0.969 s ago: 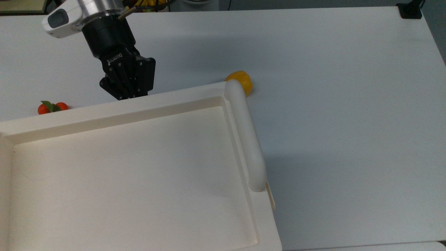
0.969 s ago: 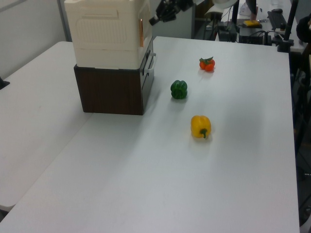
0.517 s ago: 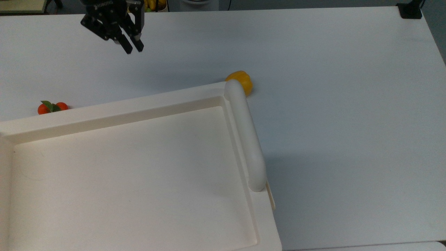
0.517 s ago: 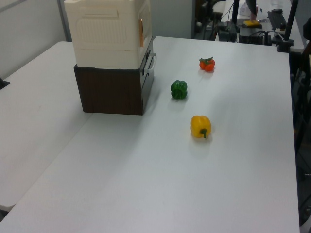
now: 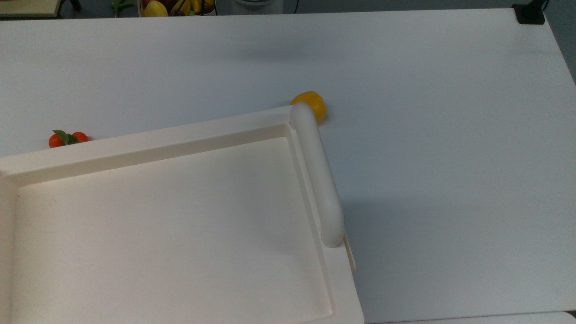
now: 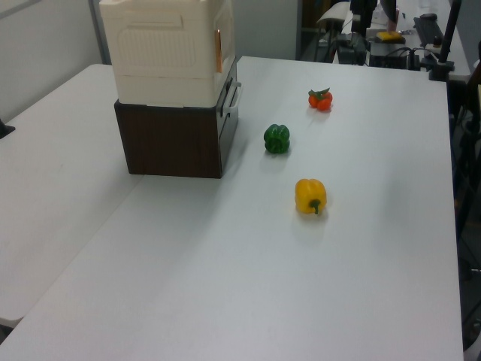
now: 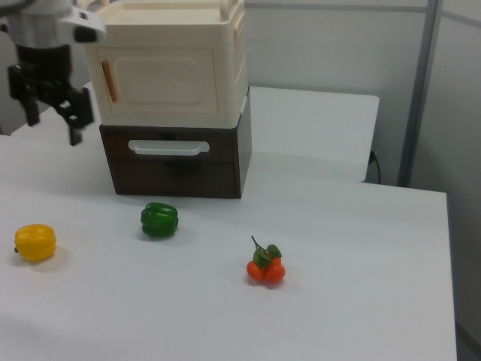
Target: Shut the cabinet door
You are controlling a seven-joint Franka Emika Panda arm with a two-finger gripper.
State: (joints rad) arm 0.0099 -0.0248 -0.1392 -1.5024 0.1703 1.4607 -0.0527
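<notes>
Jaws spread and holding nothing, the gripper [image 7: 54, 126] hangs just off the right view's left side of the cabinet [image 7: 173, 22], clear of it. A second ago it was down against the cabinet's rim in the top view; half a second ago it had already lifted off towards the table's [image 5: 450, 135] far edge. The cabinet door [image 7: 161, 83] now sits flush in the cream front, no gap that I can make out, above the dark drawer unit [image 7: 176, 162] near the table's back edge. I'd judge the closing done and the arm backing away.
</notes>
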